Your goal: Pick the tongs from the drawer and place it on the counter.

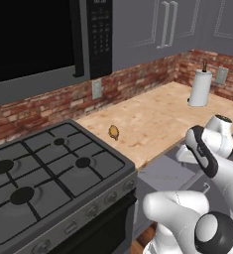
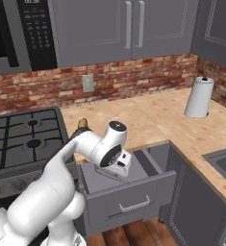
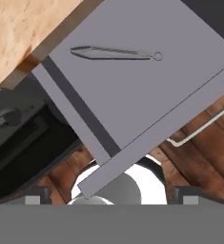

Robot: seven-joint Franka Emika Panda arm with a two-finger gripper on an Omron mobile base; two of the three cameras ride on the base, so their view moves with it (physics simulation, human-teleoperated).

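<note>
The drawer [image 2: 129, 192] stands pulled out under the counter [image 2: 157, 120], just right of the stove. In the hand view the slim grey tongs [image 3: 116, 52] lie flat on the drawer floor [image 3: 132, 105], near the back by the counter edge [image 3: 27, 28], with the ringed end pointing right. My gripper [image 3: 112, 196] hangs above the drawer, well clear of the tongs. Its fingertips [image 3: 35, 196] stand wide apart with nothing between them. From the base cameras my hand [image 2: 118, 162] hovers over the drawer's left half, and my gripper [image 1: 186, 155] sits above the drawer [image 1: 160, 176].
A black gas stove [image 1: 43, 168] borders the drawer on the left. A small yellow-brown lump [image 1: 113, 131] lies on the counter near the stove. A paper towel roll [image 2: 199, 97] stands at the back right, and a sink [image 2: 225, 163] is at the far right.
</note>
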